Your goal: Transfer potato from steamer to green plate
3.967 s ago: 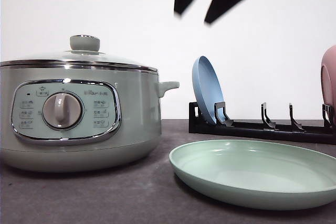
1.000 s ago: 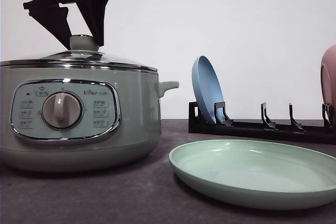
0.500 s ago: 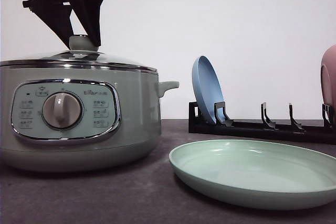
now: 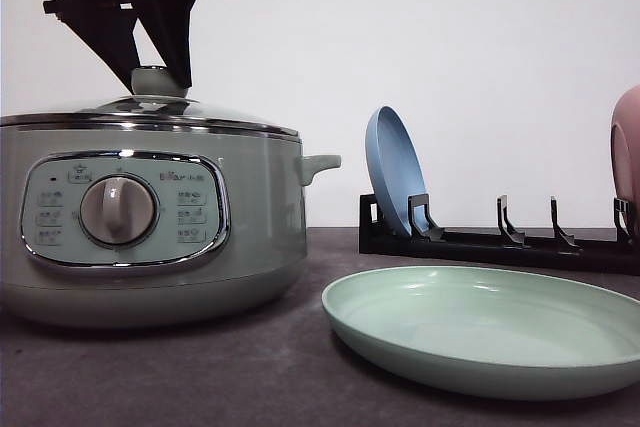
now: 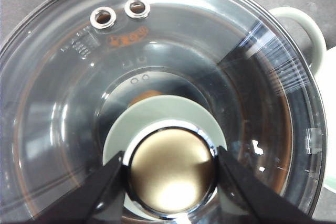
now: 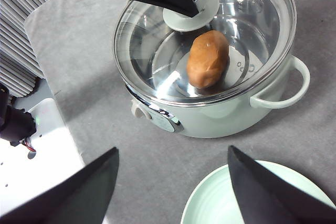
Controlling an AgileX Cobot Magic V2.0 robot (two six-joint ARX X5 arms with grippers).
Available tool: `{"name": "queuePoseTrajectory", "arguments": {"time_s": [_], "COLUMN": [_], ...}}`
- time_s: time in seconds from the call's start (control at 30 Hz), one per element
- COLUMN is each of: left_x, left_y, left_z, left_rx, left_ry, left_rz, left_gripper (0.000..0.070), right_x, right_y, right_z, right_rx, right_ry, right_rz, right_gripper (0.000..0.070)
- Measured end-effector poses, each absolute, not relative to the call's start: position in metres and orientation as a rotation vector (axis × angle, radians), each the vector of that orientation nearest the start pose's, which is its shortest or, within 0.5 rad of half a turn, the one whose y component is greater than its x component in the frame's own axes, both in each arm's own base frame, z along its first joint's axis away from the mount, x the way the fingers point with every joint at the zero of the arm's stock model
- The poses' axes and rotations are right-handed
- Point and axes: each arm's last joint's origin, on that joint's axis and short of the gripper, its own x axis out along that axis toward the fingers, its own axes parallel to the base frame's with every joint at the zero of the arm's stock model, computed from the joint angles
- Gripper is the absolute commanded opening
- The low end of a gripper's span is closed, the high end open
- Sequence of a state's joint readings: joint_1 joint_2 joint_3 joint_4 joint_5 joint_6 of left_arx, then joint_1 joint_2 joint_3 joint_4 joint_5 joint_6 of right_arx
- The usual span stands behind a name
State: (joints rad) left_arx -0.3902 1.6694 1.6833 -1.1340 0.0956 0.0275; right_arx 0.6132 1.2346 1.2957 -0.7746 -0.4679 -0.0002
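The steamer (image 4: 150, 217) stands at the left of the table with its glass lid (image 5: 157, 51) on. Through the glass, the orange-brown potato (image 6: 208, 59) lies inside the pot. My left gripper (image 4: 158, 80) is over the lid, and its two black fingers (image 5: 107, 182) press against both sides of the lid knob (image 5: 172, 174). To the right of the pot, the green plate (image 4: 480, 332) lies on the table with nothing on it. My right gripper (image 6: 172, 153) hangs high above the table, open, between the steamer and the plate.
A black dish rack (image 4: 500, 242) stands behind the plate, with a blue plate (image 4: 395, 172) upright at its left end and a pink dish (image 4: 628, 147) at its right end. The steamer's side handle (image 4: 320, 165) points toward the rack. The table's edge (image 6: 37, 19) runs left of the pot.
Four seconds ago the left gripper was not at the lid. Over the last second its fingers have stayed against the lid knob. The lid, potato and plate have not moved.
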Motion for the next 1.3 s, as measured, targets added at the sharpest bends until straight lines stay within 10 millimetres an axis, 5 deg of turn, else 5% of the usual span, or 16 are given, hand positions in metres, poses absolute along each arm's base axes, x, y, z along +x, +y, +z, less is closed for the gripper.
{"name": "queuePoseTrajectory", "arguments": {"time_s": [0.27, 0.8, 1.3], "left_x": [0.293, 0.252, 0.246], "left_y": [-0.115, -0.042, 0.018], "left_z": [0.369, 0.420, 0.425], "left_rx": [0.182, 0.086, -0.005], "left_ry": [1.046, 0.902, 0.897], "left_rz": [-0.393, -0.178, 0.041], "left_gripper": [0.0001, 0.0001, 0.0001], "right_x": [0.192, 0.193, 0.193], "right_y": [0.151, 0.151, 0.151], "right_z": [0.366, 0.366, 0.366], "right_rx": [-0.054, -0.055, -0.049], "right_ry": [0.746, 0.746, 0.750], "right_rz": [1.033, 1.033, 1.030], "right_gripper": [0.0411, 0.0411, 0.0411]}}
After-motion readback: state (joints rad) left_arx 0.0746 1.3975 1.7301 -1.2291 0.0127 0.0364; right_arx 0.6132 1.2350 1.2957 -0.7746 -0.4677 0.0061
